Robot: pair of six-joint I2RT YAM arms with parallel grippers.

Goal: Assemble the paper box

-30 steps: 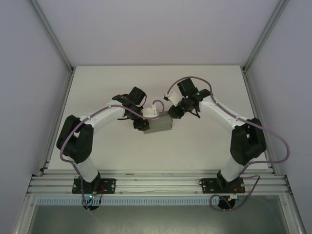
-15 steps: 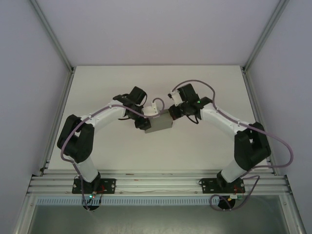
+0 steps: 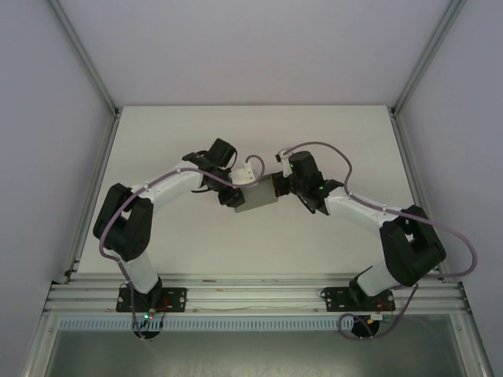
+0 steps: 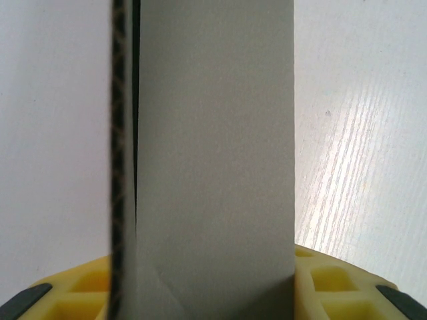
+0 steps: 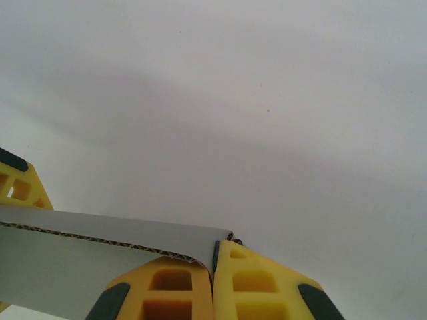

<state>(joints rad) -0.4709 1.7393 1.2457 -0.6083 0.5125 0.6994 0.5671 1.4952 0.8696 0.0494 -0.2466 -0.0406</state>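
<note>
The paper box is a small grey cardboard box held up over the middle of the white table, between the two arms. My left gripper grips its left end; in the left wrist view the grey panel stands upright between the yellow fingers of that gripper. My right gripper is at the box's right end. In the right wrist view the right gripper is shut on a corrugated flap of the box, pinched between its yellow fingers.
The white table is bounded by aluminium frame posts at the back corners and a rail along the near edge, where both arm bases stand. Purple cables loop off the arms.
My right gripper has swung in toward the box's right end and closed on its flap. The left gripper and the box have stayed almost still.
</note>
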